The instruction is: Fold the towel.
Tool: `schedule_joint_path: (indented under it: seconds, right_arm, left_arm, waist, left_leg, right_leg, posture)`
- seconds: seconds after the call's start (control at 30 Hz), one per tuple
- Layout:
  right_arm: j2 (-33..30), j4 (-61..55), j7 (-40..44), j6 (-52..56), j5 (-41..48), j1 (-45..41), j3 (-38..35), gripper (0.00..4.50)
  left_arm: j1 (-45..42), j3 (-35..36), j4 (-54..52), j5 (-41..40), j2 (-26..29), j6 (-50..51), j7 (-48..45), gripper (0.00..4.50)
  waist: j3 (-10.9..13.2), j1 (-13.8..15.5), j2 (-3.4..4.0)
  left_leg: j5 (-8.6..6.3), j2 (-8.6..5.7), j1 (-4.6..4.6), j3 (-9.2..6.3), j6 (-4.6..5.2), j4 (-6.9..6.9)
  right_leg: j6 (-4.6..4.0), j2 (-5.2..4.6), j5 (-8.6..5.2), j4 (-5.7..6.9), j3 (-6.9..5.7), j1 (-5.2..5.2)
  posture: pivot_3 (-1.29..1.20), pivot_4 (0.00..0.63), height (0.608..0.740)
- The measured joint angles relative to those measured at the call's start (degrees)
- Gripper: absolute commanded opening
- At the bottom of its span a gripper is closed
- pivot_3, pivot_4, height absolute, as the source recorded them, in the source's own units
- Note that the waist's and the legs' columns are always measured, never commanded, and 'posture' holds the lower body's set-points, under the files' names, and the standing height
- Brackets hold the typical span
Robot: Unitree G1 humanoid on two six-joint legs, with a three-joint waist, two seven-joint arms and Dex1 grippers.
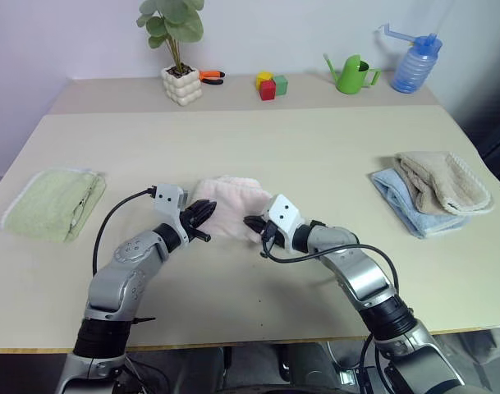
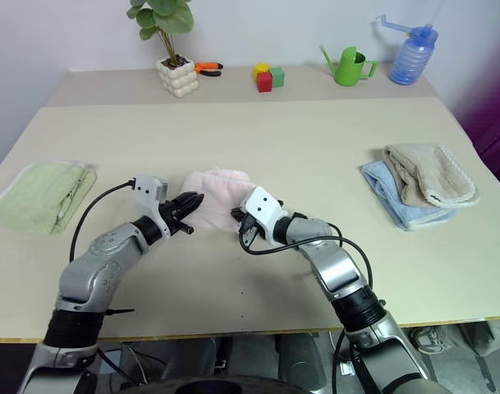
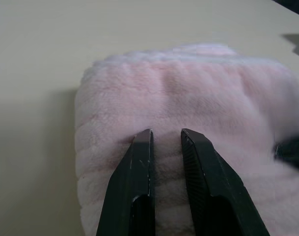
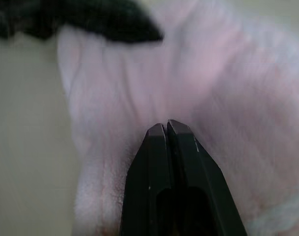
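A: Start with the big things. What sits where?

B: The tabletop (image 1: 258, 139) is wide and pale. The towel (image 1: 233, 197) — pale pink, bunched into a small folded bundle — lies near the middle of the front half, between the two arms. Far to the left lies a light green towel (image 1: 52, 203); far to the right a beige towel (image 1: 441, 180) rests on top of a light blue one (image 1: 401, 201).

A: And the towel against the fingers?

B: The left gripper (image 1: 202, 215) comes at its near left edge, the right gripper (image 1: 254, 223) at its near right edge, both low over the cloth. In the left wrist view the pink pile stretches out ahead of and beneath the fingers (image 3: 139, 167).

A: How do the left ones stand?

B: A narrow gap between them, tips pressed into the fluffy pile, with no cloth between the tips — they don't pinch the towel.

A: The right?

B: In the right wrist view the two fingers (image 4: 159, 152) meet tip to tip over the pink cloth. Whether any fabric is caught between them I cannot tell.
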Motion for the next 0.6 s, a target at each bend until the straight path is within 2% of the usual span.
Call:
schedule_joint_path:
  seconds: [0.33,0.5,0.57,0.6]
  right_arm:
    - [-0.8,-1.3,-0.9,0.1,-0.5,1.0,-1.5,0.06]
    - [-3.1,-4.8,-1.0,0.7,-0.1,1.2,-5.3,0.06]
    - [-4.1,-6.8,-0.2,1.4,1.1,1.1,-7.2,0.55]
    - [-5.1,-7.9,0.8,1.9,2.0,1.0,-7.8,0.79]
  left_arm:
    - [3.1,1.4,-1.1,0.9,-1.5,-3.0,-1.7,0.88]
    - [4.7,7.7,-5.5,-2.9,-1.6,-1.8,-0.4,0.88]
    - [4.7,11.0,-6.9,-4.4,-1.0,-1.3,0.6,0.88]
    - [4.7,12.3,-7.3,-5.0,0.0,-0.7,0.8,1.12]
  waist:
    - [0.0,0.0,0.01]
    - [0.0,0.0,0.02]
    - [0.0,0.0,0.01]
    - [0.0,0.0,0.02]
  left_leg:
    - [0.00,0.00,0.00,-0.01,0.00,0.00]
    - [0.00,0.02,-0.06,-0.01,0.00,0.00]
    - [-0.01,0.02,-0.06,-0.01,0.00,0.00]
    - [-0.01,0.02,-0.06,-0.01,0.00,0.00]
  right_leg:
    - [0.00,-0.01,0.00,0.04,0.00,0.00]
    - [0.00,-0.01,0.00,0.07,0.00,-0.10]
    - [0.00,0.00,0.00,0.08,0.00,-0.10]
    - [0.00,0.00,0.00,0.08,0.00,-0.10]
  posture:
    - [0.00,0.150,0.730]
    - [0.00,0.150,0.730]
    - [0.00,0.150,0.730]
    - [0.00,0.150,0.730]
